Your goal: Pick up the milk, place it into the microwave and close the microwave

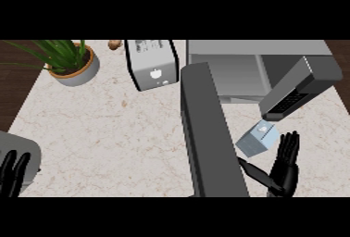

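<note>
1. Marble-patterned counter [116,139], pale with fine veining, spans the view; dark wood shows at its far left and far right corners.
2. Left hand [12,172], near left edge: fingers straight, pointing up, holding nothing, against a grey forearm.
3. Right hand [284,162], near right: fingers straight and apart, thumb spread toward the left, nothing grasped.
4. Milk [258,139]: pale blue carton, tilted, just beyond and left of the right hand's fingertips; contact cannot be told.
5. Microwave door [209,139]: dark slab, swung open, directly left of the right hand and carton.
6. Microwave [246,65]: grey, cavity open, beyond the carton.
7. Grey carton [152,62], printed, far beyond, left of the microwave.
8. Potted plant [71,62], far left corner.
</note>
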`<move>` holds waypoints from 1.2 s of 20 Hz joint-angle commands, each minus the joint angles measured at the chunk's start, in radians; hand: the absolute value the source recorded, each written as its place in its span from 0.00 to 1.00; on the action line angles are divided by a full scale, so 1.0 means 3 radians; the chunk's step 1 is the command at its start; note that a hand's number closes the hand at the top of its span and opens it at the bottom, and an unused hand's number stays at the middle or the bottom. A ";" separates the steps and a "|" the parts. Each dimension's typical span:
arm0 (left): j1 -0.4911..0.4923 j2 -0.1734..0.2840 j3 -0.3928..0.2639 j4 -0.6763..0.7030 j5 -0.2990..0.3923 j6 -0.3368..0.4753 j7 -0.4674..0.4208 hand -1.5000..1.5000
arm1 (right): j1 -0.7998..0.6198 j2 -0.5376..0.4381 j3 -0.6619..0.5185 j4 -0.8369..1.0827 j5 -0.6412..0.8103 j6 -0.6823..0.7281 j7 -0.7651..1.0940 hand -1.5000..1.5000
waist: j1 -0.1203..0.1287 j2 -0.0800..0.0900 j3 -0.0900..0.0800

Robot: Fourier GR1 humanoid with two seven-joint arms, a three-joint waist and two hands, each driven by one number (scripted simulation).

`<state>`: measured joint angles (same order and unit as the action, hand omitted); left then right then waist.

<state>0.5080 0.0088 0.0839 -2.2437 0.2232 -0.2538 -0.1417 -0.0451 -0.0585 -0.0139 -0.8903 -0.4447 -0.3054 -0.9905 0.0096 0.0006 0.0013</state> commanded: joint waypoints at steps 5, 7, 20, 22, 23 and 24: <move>-0.0043 0.0066 0.0205 0.0058 0.0198 -0.0106 0.0027 0.00 | -0.0183 0.0104 -0.0024 0.0122 0.0133 0.0169 -0.0529 1.00 | -0.0011 -0.0004 -0.0004; -0.0004 0.0069 0.0138 0.0106 0.0128 -0.0103 -0.0037 0.00 | -0.0230 0.0167 -0.0134 0.0009 0.0238 -0.0433 -0.0488 1.00 | -0.0014 -0.0006 -0.0006; 0.0060 0.0046 0.0082 -0.0104 0.0183 -0.0147 0.0074 0.00 | -0.0578 -0.0999 0.0208 0.0435 0.0335 0.1615 0.0042 1.00 | 0.0049 0.0006 0.0003; -0.0067 -0.0009 0.0108 0.0096 0.0187 -0.0116 0.0008 0.00 | -0.0705 -0.1093 0.0159 0.0512 0.0309 0.1845 0.0001 1.00 | 0.0015 0.0006 0.0000; 0.0132 0.0025 0.0127 0.0008 0.0271 -0.0220 0.0040 0.00 | -0.0732 -0.0949 0.0224 0.0593 0.0409 0.1770 -0.0122 1.00 | 0.0031 0.0003 -0.0001; 0.0203 -0.0001 0.0155 -0.0062 0.0326 -0.0236 0.0011 0.00 | -0.0744 -0.1061 0.0205 0.0436 0.0347 0.1870 0.0090 1.00 | 0.0017 -0.0005 -0.0003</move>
<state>0.5255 0.0151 0.1200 -2.2315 0.2911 -0.3064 -0.1379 -0.2378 -0.3355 0.0340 -0.7641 -0.3480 0.1343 -0.9655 0.0183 0.0019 0.0011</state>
